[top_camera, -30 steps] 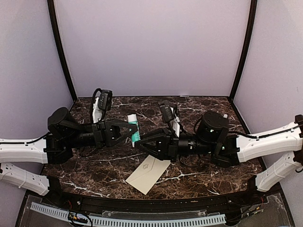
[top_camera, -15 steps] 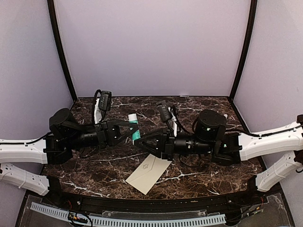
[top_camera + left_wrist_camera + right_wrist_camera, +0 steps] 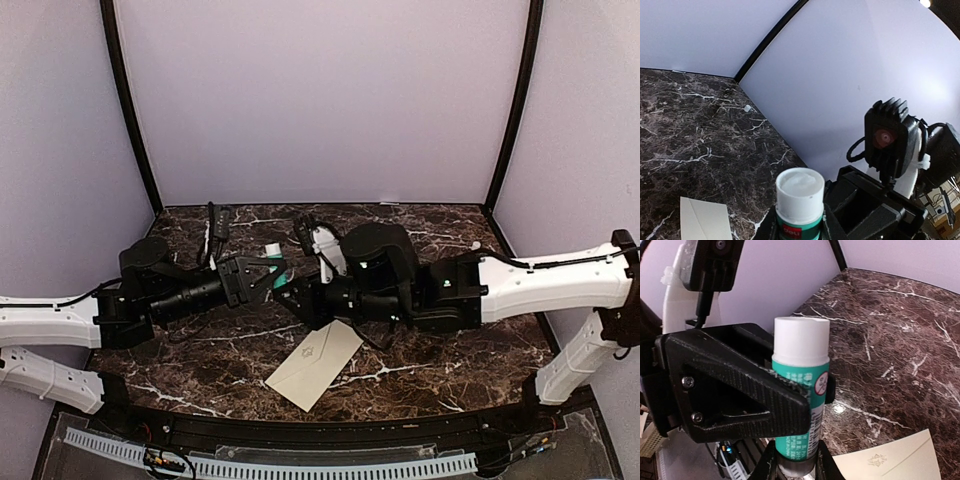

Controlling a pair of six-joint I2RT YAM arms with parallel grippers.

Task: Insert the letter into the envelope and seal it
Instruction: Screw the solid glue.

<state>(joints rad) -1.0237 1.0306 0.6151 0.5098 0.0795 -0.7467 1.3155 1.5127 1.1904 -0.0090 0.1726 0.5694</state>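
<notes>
Envelope (image 3: 313,365): cream paper rectangle on veined marble table (image 3: 200,370); glue stick (image 3: 801,340) cylindrical.

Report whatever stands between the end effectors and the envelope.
Nothing visible covers the envelope, flat on the table. But the left end effector and right end effector are both shut on the glue stick, so neither grip is free.
</notes>
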